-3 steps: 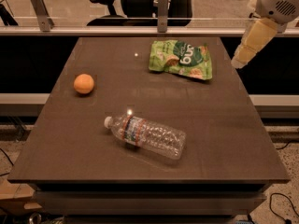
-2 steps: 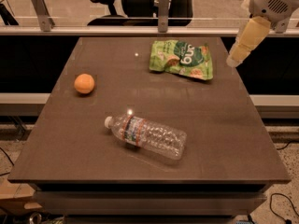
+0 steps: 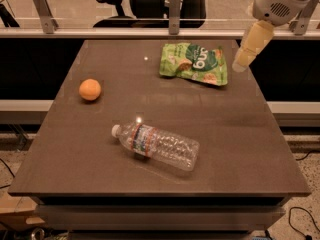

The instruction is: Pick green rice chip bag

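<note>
The green rice chip bag (image 3: 194,63) lies flat near the far right of the dark table (image 3: 75,149). It is light green with a dark green patch, white lettering and tan rice cakes pictured. My gripper (image 3: 242,63) hangs from the white arm at the upper right, just right of the bag and above the table's right edge, apart from the bag.
A clear plastic water bottle (image 3: 156,144) lies on its side in the middle of the table. An orange (image 3: 90,89) sits at the left. A rail with glass panels (image 3: 125,32) runs behind the table, with office chairs beyond.
The arm and gripper have moved left, closer to the bag. The bag, bottle and orange have not moved.
</note>
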{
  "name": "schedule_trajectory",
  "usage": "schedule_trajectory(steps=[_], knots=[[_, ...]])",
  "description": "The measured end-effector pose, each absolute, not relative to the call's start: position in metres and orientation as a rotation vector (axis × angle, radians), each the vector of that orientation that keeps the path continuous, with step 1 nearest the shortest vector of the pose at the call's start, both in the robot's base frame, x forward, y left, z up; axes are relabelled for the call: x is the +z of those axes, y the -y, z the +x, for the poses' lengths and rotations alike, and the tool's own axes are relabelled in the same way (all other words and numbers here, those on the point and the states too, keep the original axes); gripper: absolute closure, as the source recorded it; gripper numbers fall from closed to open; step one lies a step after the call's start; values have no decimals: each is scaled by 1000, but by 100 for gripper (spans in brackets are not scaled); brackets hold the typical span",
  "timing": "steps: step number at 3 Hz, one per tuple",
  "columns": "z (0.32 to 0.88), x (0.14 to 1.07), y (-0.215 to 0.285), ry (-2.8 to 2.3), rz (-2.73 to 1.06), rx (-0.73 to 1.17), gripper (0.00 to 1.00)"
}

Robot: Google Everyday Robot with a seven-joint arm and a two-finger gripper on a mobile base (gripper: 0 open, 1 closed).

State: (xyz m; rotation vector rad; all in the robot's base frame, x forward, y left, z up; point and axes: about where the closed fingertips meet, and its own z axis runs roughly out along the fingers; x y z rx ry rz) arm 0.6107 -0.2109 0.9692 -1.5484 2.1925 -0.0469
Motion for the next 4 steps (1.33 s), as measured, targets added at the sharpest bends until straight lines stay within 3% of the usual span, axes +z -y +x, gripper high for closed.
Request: schedule_trajectory(steps=[4], knots=[[651, 913, 180, -2153, -1535, 6, 0]])
